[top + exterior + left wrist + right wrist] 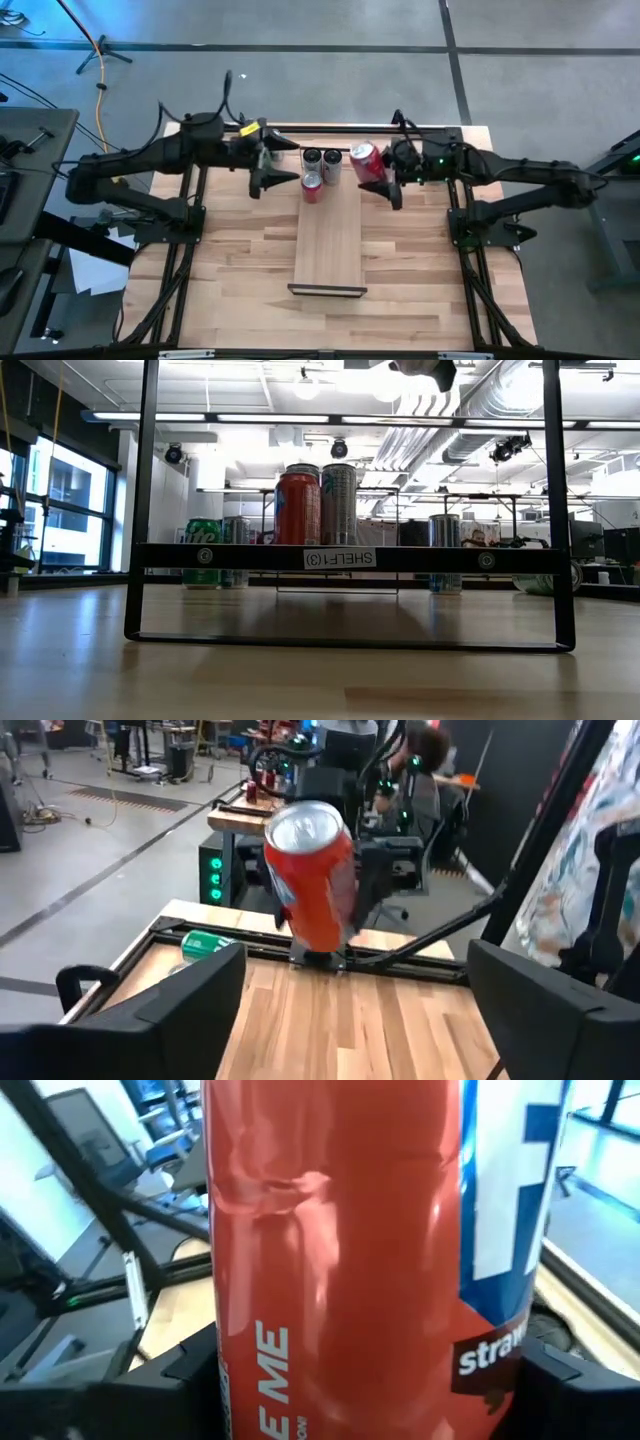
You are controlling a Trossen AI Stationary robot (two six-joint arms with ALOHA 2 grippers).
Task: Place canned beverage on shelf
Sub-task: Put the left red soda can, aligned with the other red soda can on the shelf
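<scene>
High view: long narrow pale-wood shelf (328, 235) with thin dark metal end frames lies lengthwise down the middle of the butcher-block counter (230, 270), one short end near, the other far.

Three cans stand upright at the shelf's far end: two black-topped grey cans side by side, plus a small red can (311, 185) just in front of the left one. In the low view the red can (297, 508) and a tall silver can (339, 505) show above the near frame's black bar, which carries a white label (339, 558).

Left claw (268, 170) sits just left of the shelf's far end, beside the small red can. Fingers spread, nothing between them; left wrist view shows both dark fingers (180, 1005) wide apart with bare counter in the gap. Released.

Right claw (385, 180) sits just right of the shelf's far end, off the board. It grips a large red canned beverage (366, 160), tilted, silver top (303, 825) facing the left arm. Right wrist view: the can's red-and-blue wall (330, 1250) fills the space between the fingers. Can is clear of the shelf surface, not on it.

A green can (207, 944) lies on its side on the counter's far part.
</scene>
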